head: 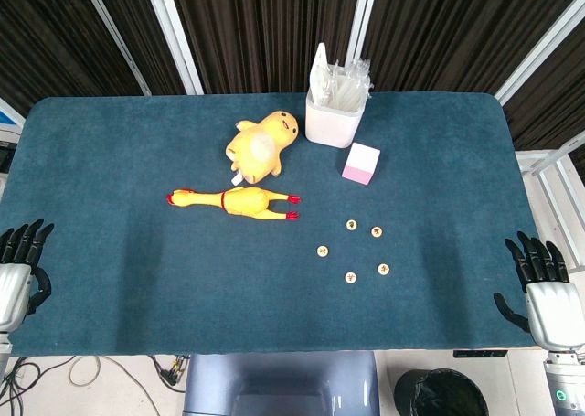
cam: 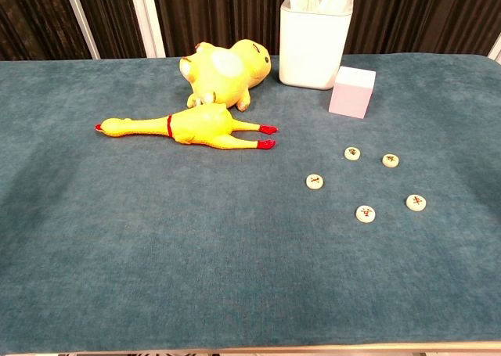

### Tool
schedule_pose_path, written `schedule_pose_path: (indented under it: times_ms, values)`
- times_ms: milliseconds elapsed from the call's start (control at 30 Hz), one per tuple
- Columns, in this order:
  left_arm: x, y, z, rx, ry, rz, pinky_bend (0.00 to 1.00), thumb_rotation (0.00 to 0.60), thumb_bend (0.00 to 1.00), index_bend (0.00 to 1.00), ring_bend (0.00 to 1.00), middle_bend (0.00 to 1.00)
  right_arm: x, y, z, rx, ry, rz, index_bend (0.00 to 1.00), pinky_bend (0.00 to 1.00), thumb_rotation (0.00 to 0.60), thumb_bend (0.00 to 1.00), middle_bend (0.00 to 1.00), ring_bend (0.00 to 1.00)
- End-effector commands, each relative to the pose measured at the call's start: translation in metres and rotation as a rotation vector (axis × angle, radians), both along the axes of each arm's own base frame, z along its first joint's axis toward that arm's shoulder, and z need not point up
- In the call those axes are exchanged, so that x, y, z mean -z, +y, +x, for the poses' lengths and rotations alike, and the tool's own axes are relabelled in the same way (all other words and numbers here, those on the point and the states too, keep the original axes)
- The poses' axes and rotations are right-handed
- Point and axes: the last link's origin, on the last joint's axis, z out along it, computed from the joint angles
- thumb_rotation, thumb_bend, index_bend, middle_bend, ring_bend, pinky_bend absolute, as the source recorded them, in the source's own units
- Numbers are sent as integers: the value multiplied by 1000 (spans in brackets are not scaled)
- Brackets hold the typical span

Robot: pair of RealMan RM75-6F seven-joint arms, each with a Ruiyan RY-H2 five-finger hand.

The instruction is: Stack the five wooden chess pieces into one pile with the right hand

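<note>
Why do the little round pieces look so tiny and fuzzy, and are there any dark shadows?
In the head view the chess pieces are small, their marks too blurry to read. In the chest view they look bigger and sharper. Light is soft in both views; faint shadows sit under the rubber chicken, and broad dark ones lie on the cloth near the left and right sides.

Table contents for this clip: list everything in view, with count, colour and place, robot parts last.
wooden chess pieces: five, pale discs, apart in a loose ring, right of centre
rubber chicken: one, yellow, lying mid-table
plush toy: one, yellow, behind the chicken
white container: one, far edge, holding clear wrapped items
pink block: one, beside the container
table: one, dark teal cloth
left hand: open, left edge
right hand: open, right edge
</note>
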Motion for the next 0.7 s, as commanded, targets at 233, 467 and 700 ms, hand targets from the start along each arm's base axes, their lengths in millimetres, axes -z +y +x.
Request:
schedule_pose_path:
  times_ms: [233, 467, 700]
  values:
    - [-1, -1, 1, 7, -4, -1, 17, 600, 824, 84, 0, 0, 3, 1, 0, 20, 11, 23, 81, 36, 600, 355, 0, 0]
    - [-3, -2, 1, 4, -5, 7, 17, 600, 824, 84, 0, 0, 9, 0, -1, 40, 4, 74, 81, 36, 600, 356, 0, 0]
    - [-6, -1, -1, -4, -8, 19, 18, 600, 824, 83, 0, 0, 8, 0, 0, 39, -51, 90, 81, 36, 600, 355, 0, 0]
